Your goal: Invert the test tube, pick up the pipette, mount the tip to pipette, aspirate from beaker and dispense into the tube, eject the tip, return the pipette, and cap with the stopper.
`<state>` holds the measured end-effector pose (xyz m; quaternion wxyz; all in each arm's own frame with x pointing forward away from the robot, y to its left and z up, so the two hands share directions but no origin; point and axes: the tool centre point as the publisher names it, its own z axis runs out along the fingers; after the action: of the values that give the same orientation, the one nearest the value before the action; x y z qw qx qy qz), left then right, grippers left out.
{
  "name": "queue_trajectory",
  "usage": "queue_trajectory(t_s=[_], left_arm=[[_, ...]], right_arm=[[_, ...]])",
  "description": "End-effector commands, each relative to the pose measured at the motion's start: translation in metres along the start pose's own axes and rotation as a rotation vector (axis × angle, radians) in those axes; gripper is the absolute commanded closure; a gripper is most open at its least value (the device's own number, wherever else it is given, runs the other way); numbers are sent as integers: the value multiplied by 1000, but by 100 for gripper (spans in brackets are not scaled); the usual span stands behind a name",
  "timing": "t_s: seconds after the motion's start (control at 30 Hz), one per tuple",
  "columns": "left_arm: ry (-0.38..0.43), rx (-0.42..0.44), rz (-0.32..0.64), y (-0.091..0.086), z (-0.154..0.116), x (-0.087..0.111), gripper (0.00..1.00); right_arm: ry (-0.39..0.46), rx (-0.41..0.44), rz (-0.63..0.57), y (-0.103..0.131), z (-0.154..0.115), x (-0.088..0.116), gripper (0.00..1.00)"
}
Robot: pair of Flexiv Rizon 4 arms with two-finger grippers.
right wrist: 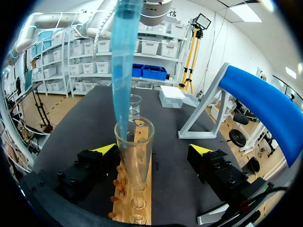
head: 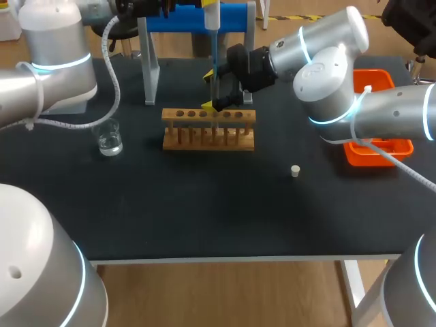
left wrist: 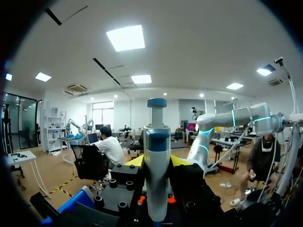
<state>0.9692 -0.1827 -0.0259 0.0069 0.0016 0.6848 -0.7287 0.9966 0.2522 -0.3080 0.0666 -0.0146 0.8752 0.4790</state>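
A glass test tube (right wrist: 135, 156) stands upright in the wooden rack (head: 208, 128). The pipette's blue tip (right wrist: 124, 61) reaches down into the tube's mouth. My left gripper (left wrist: 157, 163) is shut on the white and blue pipette (left wrist: 157, 170), holding it upright above the rack (right wrist: 137, 208). In the head view the pipette (head: 212, 17) is at the top middle. My right gripper (head: 214, 92) is open, its fingers wide apart on either side of the tube. The beaker (head: 109, 139) of clear liquid sits left of the rack. A small white stopper (head: 296, 171) lies on the mat, right of the rack.
A blue pipette stand (head: 197, 17) on grey legs (head: 148, 61) stands behind the rack. An orange tray (head: 373, 151) sits at the table's right, under my right arm. The beaker (right wrist: 134, 105) shows beyond the rack in the right wrist view.
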Motion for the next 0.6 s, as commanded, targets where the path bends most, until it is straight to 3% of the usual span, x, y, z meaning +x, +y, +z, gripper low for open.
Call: queue_trajectory(t_s=[0.03,0.6], left_arm=[[-2,-8,0,1,0,-2,100],[-21,-14,39,1,-1,-8,100]], right_arm=[[3,0,-1,0,0,-1,0],[3,0,-1,0,0,-1,0]])
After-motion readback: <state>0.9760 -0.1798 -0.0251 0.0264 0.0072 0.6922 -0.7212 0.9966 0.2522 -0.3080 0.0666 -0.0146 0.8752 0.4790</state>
